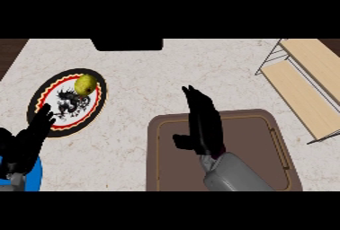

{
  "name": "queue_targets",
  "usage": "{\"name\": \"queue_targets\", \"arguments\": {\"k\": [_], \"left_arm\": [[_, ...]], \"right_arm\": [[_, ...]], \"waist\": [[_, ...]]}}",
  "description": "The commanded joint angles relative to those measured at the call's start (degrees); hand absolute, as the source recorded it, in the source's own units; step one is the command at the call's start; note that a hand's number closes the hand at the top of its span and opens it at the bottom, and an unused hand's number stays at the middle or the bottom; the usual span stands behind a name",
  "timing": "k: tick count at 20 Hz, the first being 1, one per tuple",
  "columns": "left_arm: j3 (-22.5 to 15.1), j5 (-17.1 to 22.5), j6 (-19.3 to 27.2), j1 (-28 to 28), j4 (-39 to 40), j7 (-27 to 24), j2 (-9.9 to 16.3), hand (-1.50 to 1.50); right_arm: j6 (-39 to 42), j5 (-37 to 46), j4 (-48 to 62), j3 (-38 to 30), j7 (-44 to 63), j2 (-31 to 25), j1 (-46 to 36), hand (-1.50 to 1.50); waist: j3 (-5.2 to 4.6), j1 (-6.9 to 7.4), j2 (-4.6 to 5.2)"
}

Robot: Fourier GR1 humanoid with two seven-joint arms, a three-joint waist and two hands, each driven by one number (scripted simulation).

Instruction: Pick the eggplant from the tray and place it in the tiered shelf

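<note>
Surveyed a pale marbled counter (153, 90) from steeply above. Found a brown tray (259, 134) at five o'clock and the tiered shelf (305, 90), light wooden boards in a thin wire frame, at two o'clock, well apart from the tray. Recorded a patterned plate (56, 90) at nine o'clock bearing a yellow-green fruit (85, 84) on its far side; judged irrelevant to the task. Noted a black object (126, 44) at twelve o'clock, cut by the edge.

Observed the right hand (203, 126) above the tray's left half, fingers straight and pressed together pointing to twelve o'clock, thumb out toward nine, curled round nothing visible. Judged this a posture for descending on the tray's contents, palm down.

Located the eggplant: a small dark-purple sliver showing on the tray by the right wrist, none on the shelf or on the counter. Mostly hidden beneath the right hand.

Logged the left hand (26, 139) at eight o'clock, fingers up and relaxed, resting, beside a blue patch (33, 177).
</note>
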Motion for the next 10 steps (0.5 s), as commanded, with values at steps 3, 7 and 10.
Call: {"name": "queue_targets", "arguments": {"k": [3,7,10], "left_arm": [[1.01,0.23,-1.2,0.31,0.1,-0.6,1.16,0.0],[0.14,0.05,-0.55,-0.05,-1.31,0.01,-0.1,0.0],[-1.23,-1.55,1.1,0.18,-0.44,-0.85,-2.22,0.0]], "right_arm": [[22.61,8.82,-3.19,5.02,20.42,2.91,-4.5,-1.5],[40.05,2.79,-1.59,5.9,25.36,4.85,-6.84,-1.5],[48.63,-0.12,-1.41,5.47,29.03,4.89,-8.3,-1.5]], "waist": [[0.06,-0.22,0.11],[0.08,0.74,0.46],[0.13,0.71,0.79]]}}
